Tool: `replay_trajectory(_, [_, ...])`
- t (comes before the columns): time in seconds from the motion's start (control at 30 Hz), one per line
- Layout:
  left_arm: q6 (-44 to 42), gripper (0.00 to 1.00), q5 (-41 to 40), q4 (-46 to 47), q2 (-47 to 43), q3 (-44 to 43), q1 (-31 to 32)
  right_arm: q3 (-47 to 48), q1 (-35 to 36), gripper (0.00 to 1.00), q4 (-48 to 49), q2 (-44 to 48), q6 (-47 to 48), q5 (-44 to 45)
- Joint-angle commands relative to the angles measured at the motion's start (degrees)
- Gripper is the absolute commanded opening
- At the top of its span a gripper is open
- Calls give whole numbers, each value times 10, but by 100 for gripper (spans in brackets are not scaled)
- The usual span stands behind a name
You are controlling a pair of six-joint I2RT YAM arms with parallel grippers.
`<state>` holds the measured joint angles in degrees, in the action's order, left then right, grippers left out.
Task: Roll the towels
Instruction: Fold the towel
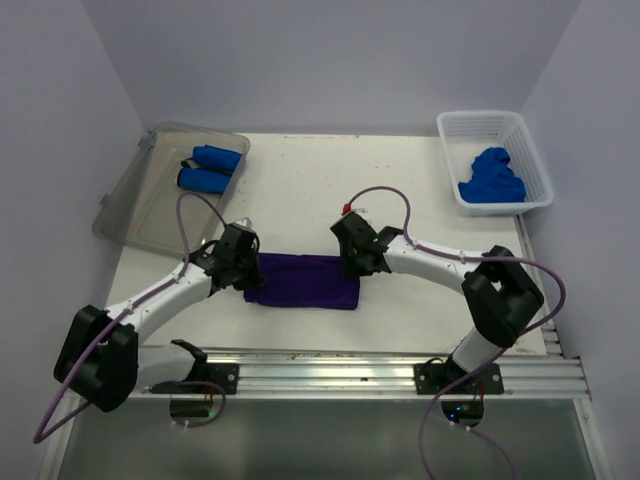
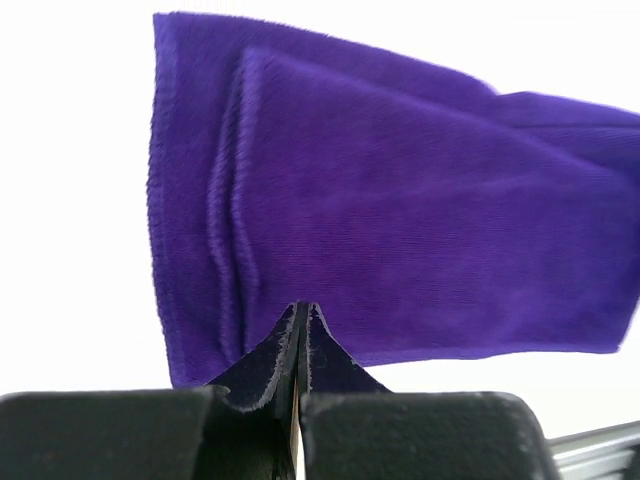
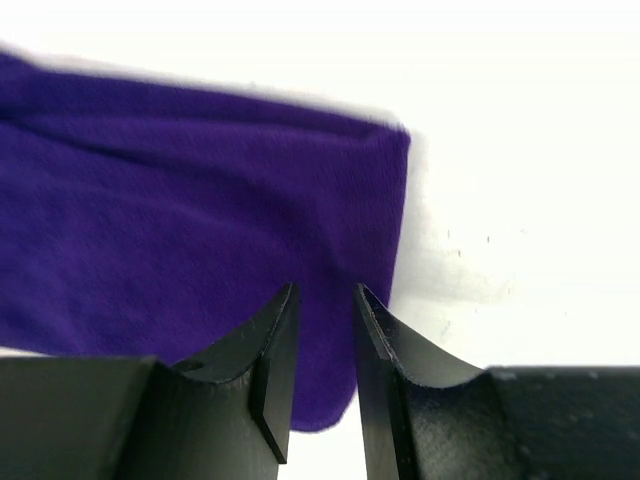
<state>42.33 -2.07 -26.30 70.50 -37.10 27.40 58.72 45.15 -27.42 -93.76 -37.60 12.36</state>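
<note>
The purple towel [image 1: 303, 283] lies folded into a flat strip on the surface [image 1: 300, 190], between the 2 arms, with its long axis running left to right. In the left wrist view, 1 layer edge shows as a ridge near its left end.

The left tool [image 2: 302, 312] is fully closed, with its tips at the near edge of the left end. Whether fabric is pinched between them cannot be told. The right tool [image 3: 325, 295] stands at a narrow gap over the right end and holds nothing.

Step in hand, by judgement: starting the roll from 1 end.
1. Confirm that the starting end is gripped through all layers, not the top layer alone.
2. Turn the first wrap tight and square to the long edges. A skewed start gives a cone.
3. Press the free end flat with the other tool so that the strip does not slide.

2 rolled blue towels [image 1: 210, 168] lie in the tray [image 1: 130, 215]. Loose blue towels [image 1: 492, 178] wait in the basket [image 1: 480, 115].
</note>
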Motion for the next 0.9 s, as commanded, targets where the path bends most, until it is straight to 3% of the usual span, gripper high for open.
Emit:
replay_trajectory(0.0, [-4, 0, 10, -10, -31, -21, 1, 56, -14, 32, -12, -34, 29, 33])
replay_trajectory(0.23, [22, 0, 57, 54, -5, 41, 8, 105, -35, 31, -16, -116, 52, 35])
replay_trajectory(0.47, [-15, 0, 23, 62, 78, -2, 8, -46, -33, 29, 40, -31, 19, 22])
replay_trajectory(0.63, [-63, 0, 23, 49, 171, -98, 8, -114, 40, 28, 38, 15, -18, 23])
replay_trajectory(0.87, [-100, 0, 43, 50, 255, -193, 13, -169, 198, 27, 39, 96, -182, 11])
